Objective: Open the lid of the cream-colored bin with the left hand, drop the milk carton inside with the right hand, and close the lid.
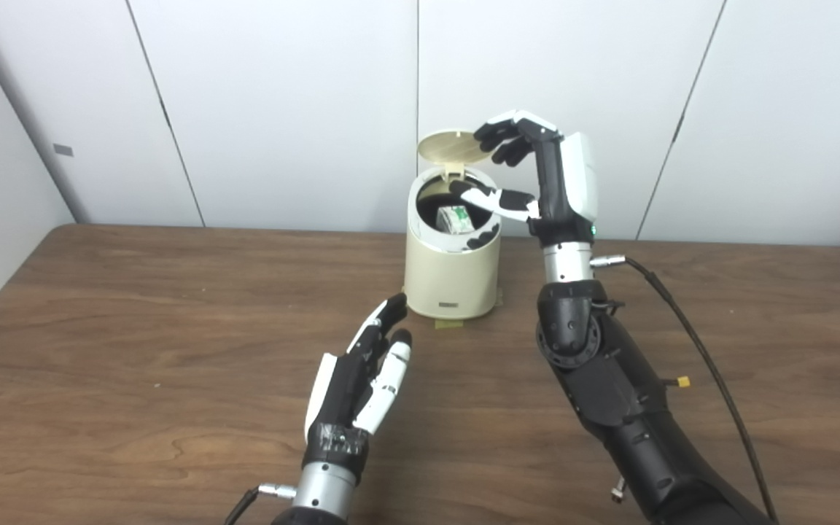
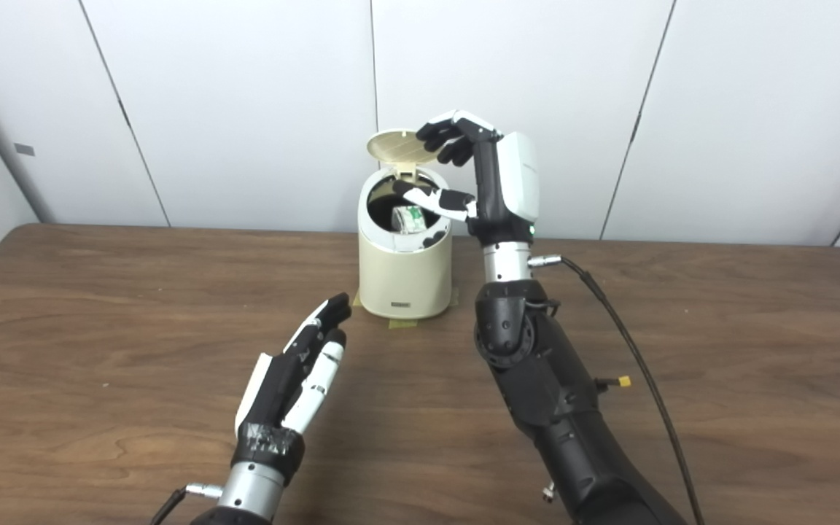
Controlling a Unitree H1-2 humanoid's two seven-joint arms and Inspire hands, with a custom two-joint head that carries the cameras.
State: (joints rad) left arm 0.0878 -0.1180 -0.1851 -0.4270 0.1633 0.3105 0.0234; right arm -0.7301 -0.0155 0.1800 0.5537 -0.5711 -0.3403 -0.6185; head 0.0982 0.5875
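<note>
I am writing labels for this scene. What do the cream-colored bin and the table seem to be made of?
The cream-colored bin looks like smooth plastic with a soft sheen, probably. The table shows dark brown wood grain; whether solid wood or laminate cannot be told.

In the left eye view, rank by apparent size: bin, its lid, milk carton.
1. cream-colored bin
2. lid, raised open
3. milk carton, only partly visible inside the bin, so its true size is unsure

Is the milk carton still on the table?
No, the milk carton sits inside the open cream-colored bin, under the right hand.
</note>
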